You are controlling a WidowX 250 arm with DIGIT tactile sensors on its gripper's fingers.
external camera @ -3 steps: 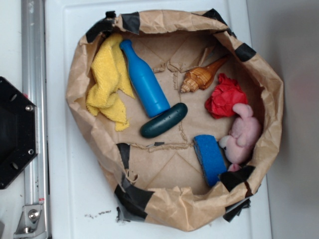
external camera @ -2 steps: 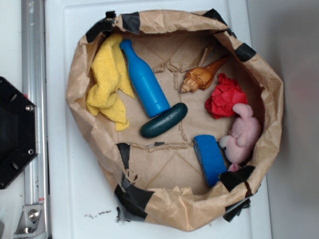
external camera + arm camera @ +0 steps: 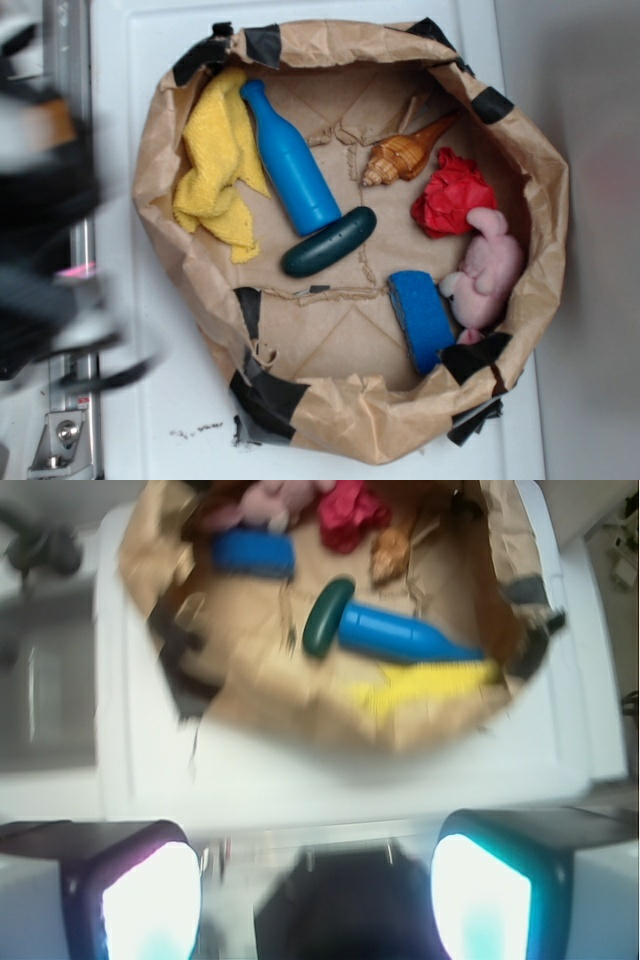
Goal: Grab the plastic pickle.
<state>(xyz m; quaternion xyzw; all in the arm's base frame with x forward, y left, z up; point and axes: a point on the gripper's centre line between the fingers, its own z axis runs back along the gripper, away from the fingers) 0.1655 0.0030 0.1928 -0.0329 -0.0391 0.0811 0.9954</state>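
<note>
a: so where's the plastic pickle (image 3: 329, 242) sitting? asking relative to the pincer.

b: in the wrist view the pickle (image 3: 327, 617) is well ahead of the gripper (image 3: 315, 905), up the frame and roughly centred between the two fingers (image 3: 150, 905). it lies on the brown floor of the paper bag (image 3: 520, 150), one rounded end touching the base of the blue bottle (image 3: 290, 160).

a: and the pincer itself?

b: spread apart, nothing between the pads, well short of the bag's near rim. in the exterior view the arm (image 3: 50, 220) is just a dark blur at the left edge, outside the bag.

a: what else is around the pickle?

b: from the pincer's side: the yellow cloth (image 3: 430, 685) is nearer and to the right, just this side of the bottle. the blue sponge (image 3: 252, 553) is beyond the pickle to the left, the seashell (image 3: 390, 550) beyond to the right, and the red crumpled thing (image 3: 350, 510) and pink plush toy (image 3: 265, 500) are at the far end.
</note>
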